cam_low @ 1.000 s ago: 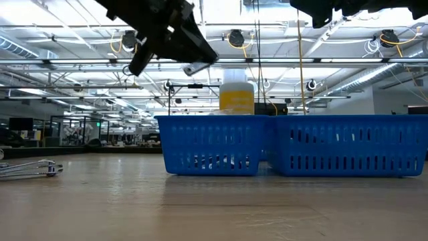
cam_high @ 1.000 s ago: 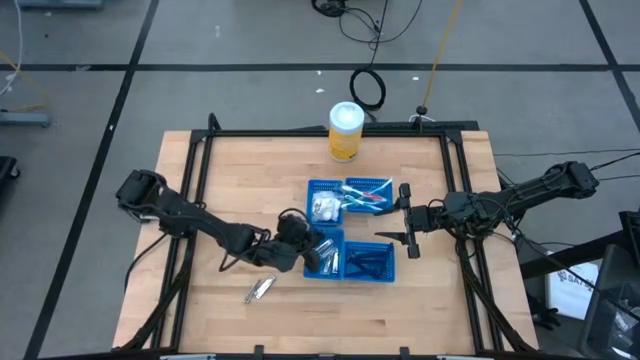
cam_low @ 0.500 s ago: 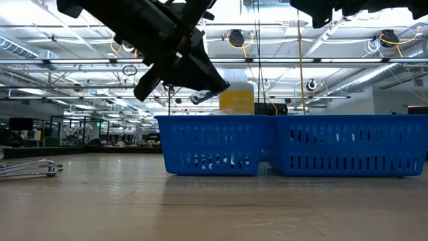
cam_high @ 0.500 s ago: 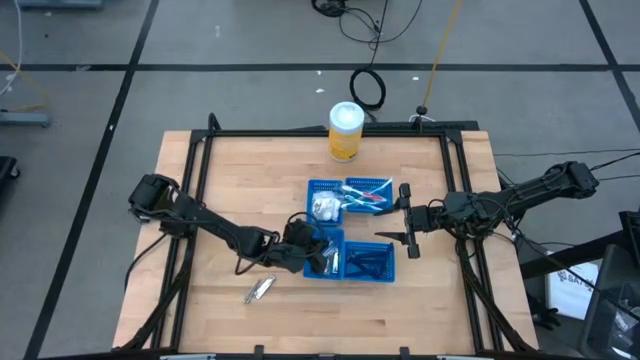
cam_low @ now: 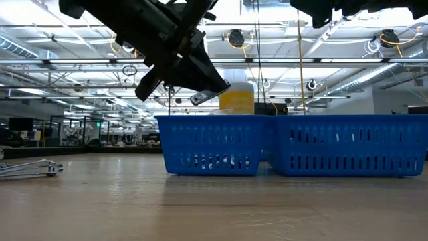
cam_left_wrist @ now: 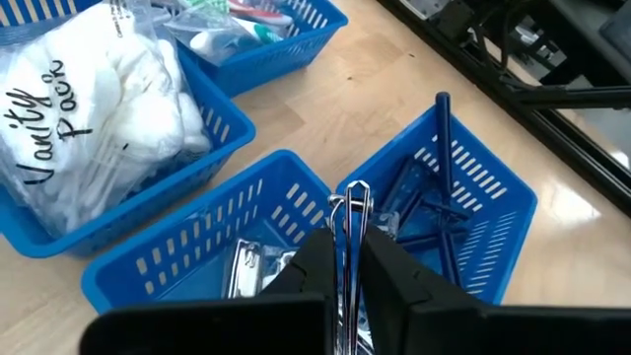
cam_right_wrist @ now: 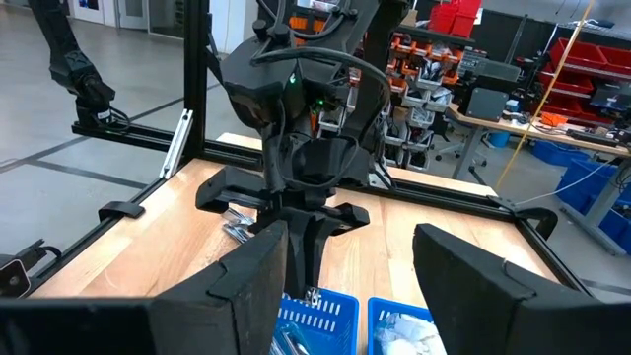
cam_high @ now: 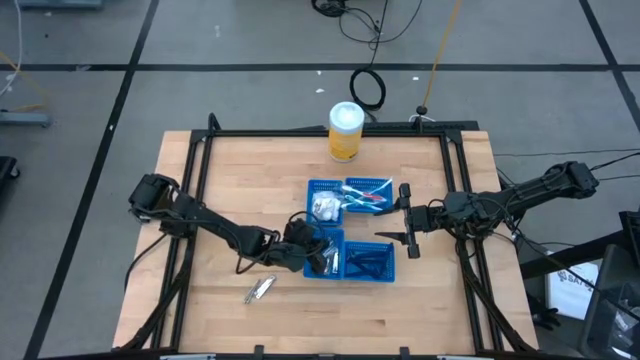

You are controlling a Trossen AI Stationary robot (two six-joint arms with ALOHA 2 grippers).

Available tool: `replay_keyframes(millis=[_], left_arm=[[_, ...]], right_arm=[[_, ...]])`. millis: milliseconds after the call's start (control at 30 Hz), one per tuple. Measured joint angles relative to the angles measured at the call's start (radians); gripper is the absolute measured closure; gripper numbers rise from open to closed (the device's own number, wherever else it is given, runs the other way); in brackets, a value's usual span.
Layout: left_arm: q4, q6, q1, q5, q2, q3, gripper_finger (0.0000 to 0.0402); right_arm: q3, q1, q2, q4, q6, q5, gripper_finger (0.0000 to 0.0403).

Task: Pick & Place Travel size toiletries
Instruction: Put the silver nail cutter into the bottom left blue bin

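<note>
From above, four blue mesh trays [cam_high: 352,226] are seen clustered at the centre of the wooden table [cam_high: 240,170], with a yellow canister [cam_high: 345,132] at the upper middle. The left gripper [cam_high: 318,255] is placed over the lower-left tray, and a silvery clipper-like item [cam_high: 260,289] is left on the wood at lower left of the trays. The right gripper [cam_high: 404,217] is held just right of the trays, its fingers spread and empty.

At table height, the left gripper [cam_low: 212,92] is seen above the left tray's [cam_low: 208,144] rim, pinching a thin silvery piece [cam_low: 202,97]; the loose silvery item [cam_low: 30,168] is seen at far left.

In the left wrist view, the fingers [cam_left_wrist: 317,264] are pressed onto a slim metal tool [cam_left_wrist: 348,237] above the silvery tray [cam_left_wrist: 202,247]; white packets [cam_left_wrist: 94,108], toothbrushes [cam_left_wrist: 232,22] and dark blue sticks [cam_left_wrist: 442,163] are held in the other trays.

In the right wrist view, the right gripper [cam_right_wrist: 350,271] is shown open
</note>
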Motion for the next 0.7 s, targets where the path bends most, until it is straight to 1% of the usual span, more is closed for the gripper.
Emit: replay_keyframes(millis=[100, 167, 533, 700], left_arm=[[-0.001, 0.000, 0.000, 0.000, 0.000, 0.000, 0.0389], [-0.006, 0.000, 0.000, 0.000, 0.000, 0.000, 0.0382], [0.000, -0.027, 0.001, -0.002, 0.000, 0.000, 0.0275], [0.000, 0.016, 0.001, -0.003, -0.001, 0.000, 0.0244]], right_arm=[[0.000, 0.000, 0.000, 0.000, 0.000, 0.000, 0.0195], [0.000, 0.000, 0.000, 0.000, 0.000, 0.000, 0.0195], [0.000, 0.000, 0.000, 0.000, 0.000, 0.000, 0.0195], [0.000, 0.000, 0.000, 0.000, 0.000, 0.000, 0.0195]])
